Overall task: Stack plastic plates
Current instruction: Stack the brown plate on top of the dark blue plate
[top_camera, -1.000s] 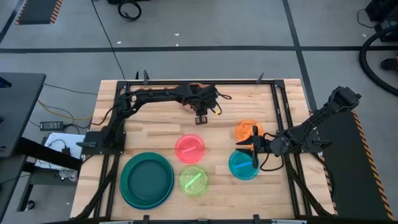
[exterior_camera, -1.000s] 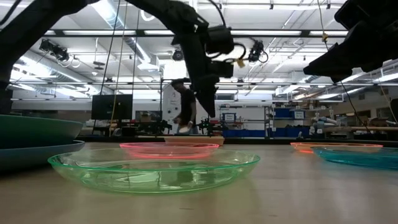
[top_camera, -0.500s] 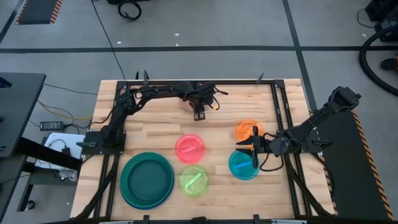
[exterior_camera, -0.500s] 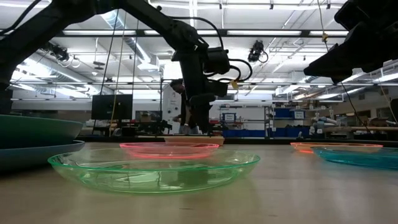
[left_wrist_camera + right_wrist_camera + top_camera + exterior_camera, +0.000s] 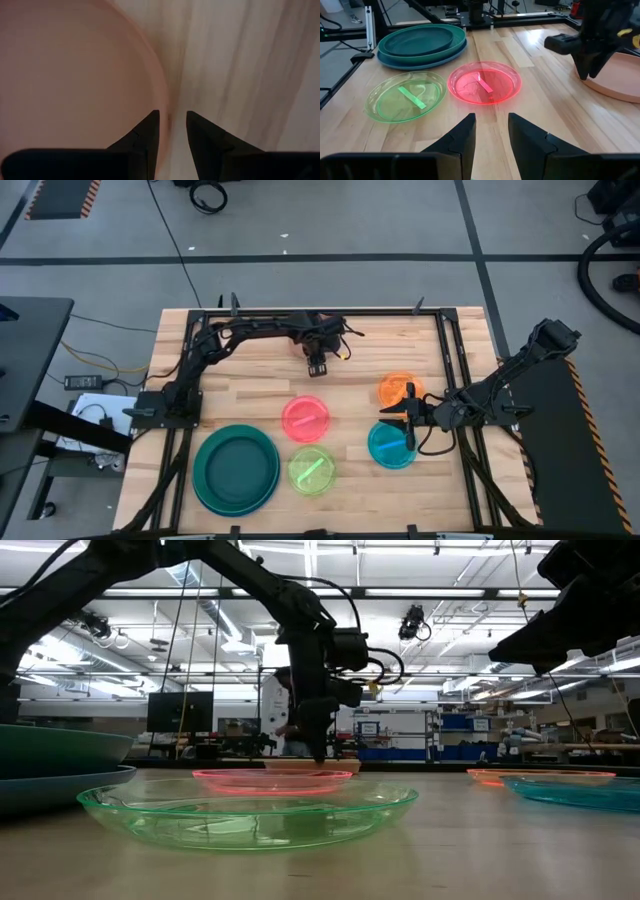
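Now that the left gripper [image 5: 169,122] has dropped from above, fingers apart astride the salmon plate [image 5: 75,75] rim, grasp is imminent; right gripper [image 5: 490,132] waits open.

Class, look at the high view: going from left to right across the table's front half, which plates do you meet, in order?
Stacked teal plates → green plate → cyan plate, with the right pincer over its edge.
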`<action>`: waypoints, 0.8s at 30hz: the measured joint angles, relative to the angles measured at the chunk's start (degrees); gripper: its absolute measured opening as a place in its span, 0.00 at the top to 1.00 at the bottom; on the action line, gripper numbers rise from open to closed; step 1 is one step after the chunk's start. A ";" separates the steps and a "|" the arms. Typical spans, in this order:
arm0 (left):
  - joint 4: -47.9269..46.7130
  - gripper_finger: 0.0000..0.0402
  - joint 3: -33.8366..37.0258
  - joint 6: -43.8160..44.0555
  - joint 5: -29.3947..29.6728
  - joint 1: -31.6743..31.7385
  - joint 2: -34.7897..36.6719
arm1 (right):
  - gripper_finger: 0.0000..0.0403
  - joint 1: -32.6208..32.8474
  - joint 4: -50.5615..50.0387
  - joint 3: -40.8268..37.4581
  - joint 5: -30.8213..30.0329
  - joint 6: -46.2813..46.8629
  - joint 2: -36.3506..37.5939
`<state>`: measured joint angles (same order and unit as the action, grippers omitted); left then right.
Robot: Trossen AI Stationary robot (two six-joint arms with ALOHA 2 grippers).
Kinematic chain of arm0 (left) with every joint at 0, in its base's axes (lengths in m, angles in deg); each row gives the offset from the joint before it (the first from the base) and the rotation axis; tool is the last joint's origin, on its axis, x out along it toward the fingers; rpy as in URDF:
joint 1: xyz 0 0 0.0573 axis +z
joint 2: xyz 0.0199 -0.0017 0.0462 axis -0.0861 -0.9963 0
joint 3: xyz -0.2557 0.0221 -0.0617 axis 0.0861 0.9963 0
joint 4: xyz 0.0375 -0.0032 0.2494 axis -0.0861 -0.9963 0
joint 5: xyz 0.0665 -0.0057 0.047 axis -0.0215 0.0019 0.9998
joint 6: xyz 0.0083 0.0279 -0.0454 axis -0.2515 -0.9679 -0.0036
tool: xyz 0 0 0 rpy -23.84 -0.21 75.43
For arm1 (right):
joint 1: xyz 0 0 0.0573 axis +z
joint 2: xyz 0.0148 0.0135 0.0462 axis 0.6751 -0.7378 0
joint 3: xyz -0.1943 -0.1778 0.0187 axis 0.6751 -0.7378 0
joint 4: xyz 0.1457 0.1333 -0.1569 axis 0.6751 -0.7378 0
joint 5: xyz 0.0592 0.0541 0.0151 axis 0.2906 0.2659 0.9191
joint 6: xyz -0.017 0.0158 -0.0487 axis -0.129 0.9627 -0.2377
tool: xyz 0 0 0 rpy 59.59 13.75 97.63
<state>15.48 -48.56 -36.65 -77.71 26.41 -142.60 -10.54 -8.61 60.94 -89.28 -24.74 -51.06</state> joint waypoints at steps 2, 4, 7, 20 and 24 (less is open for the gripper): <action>-1.41 0.74 0.09 0.15 0.02 0.04 -0.18 | 0.69 0.00 -0.04 -0.02 0.00 -0.01 0.00; -0.72 0.74 0.03 0.21 0.05 0.11 -0.25 | 0.69 0.00 0.02 -0.01 0.00 -0.01 0.00; -1.73 0.76 0.04 0.29 0.09 0.33 -0.32 | 0.69 0.00 0.00 0.00 0.00 -0.02 0.00; -4.90 0.96 0.04 -0.12 0.15 1.22 -0.34 | 0.69 0.00 0.00 -0.02 0.00 0.00 0.00; -5.06 0.98 0.01 -0.63 0.22 1.21 -0.34 | 0.69 0.00 0.02 -0.02 0.00 0.00 0.00</action>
<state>10.41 -48.55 -37.28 -77.49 27.62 -142.94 -10.54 -8.58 60.92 -89.28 -24.74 -51.06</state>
